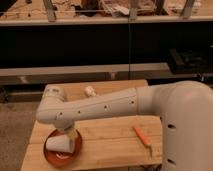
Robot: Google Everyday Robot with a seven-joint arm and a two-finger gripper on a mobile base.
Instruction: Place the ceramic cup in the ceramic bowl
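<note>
The cup (59,143) is tilted in the orange bowl (50,156) at the table's (110,145) left front. The gripper (66,136) is hanging over it; its grip cannot be told. An orange stick (142,136) is lying well apart to the right.

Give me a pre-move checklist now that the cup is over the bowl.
1. Ceramic cup over the ceramic bowl: ok, it sits inside the bowl's outline.
2. Cup resting on the bowl's bottom: cannot tell, contact is not visible.
3. Cup upright: not ok, it looks tilted on its side.
4. Gripper at the cup: ok, it is right above the cup at the bowl; finger state cannot tell.
5. Bowl fully on the wooden table: ok, though it sits near the front left corner.
6. Orange stick and small cream object away from the bowl: ok.
</note>
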